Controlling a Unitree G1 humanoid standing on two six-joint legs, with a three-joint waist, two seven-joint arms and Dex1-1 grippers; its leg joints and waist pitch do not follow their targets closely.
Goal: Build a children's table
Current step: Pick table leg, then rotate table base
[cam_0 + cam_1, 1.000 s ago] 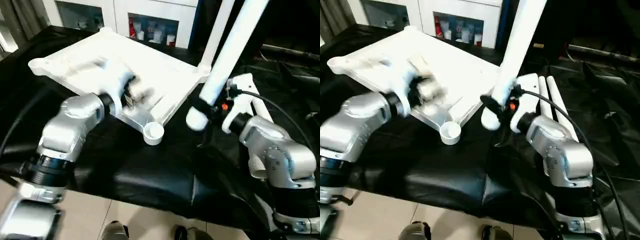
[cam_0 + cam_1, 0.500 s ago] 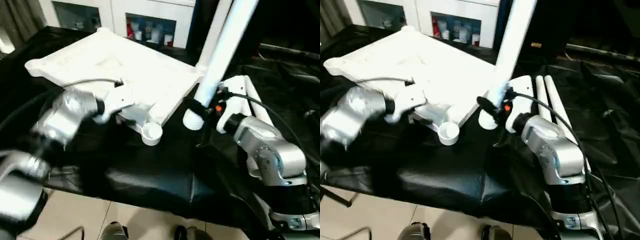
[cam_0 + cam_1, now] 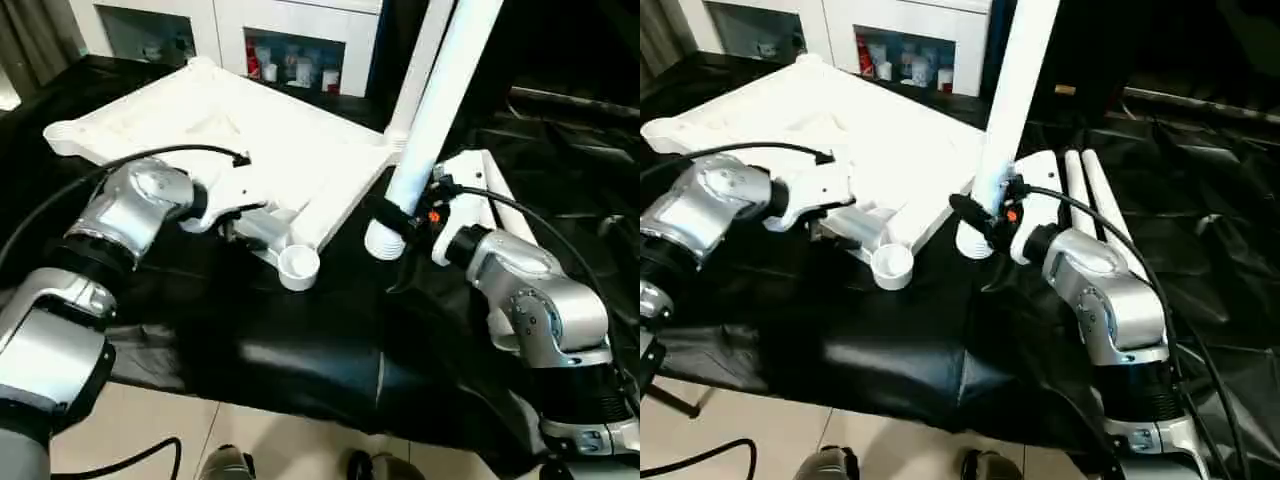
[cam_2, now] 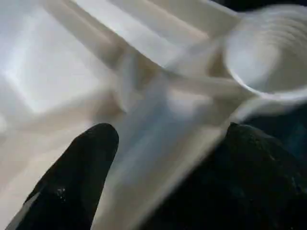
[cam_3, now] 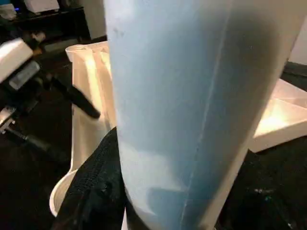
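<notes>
The right gripper (image 3: 392, 222) is clamped on a tube leg (image 3: 430, 118) just beside the table top's (image 3: 250, 130) near corner socket (image 3: 298, 266), leg rising steeply. The left gripper's (image 4: 168, 158) fingers stand apart at that socket.

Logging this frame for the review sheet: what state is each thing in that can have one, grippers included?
Table top: underside up on the black cover.
Near corner socket: empty, no leg in it.
Held leg: upright, slightly tilted, lower end above the cover beside the top.
Far-corner leg: standing at the top's far right corner.
Spare legs: lying flat.
Right gripper: shut on the held leg.
Left gripper: open, straddling the top's edge rib.
</notes>
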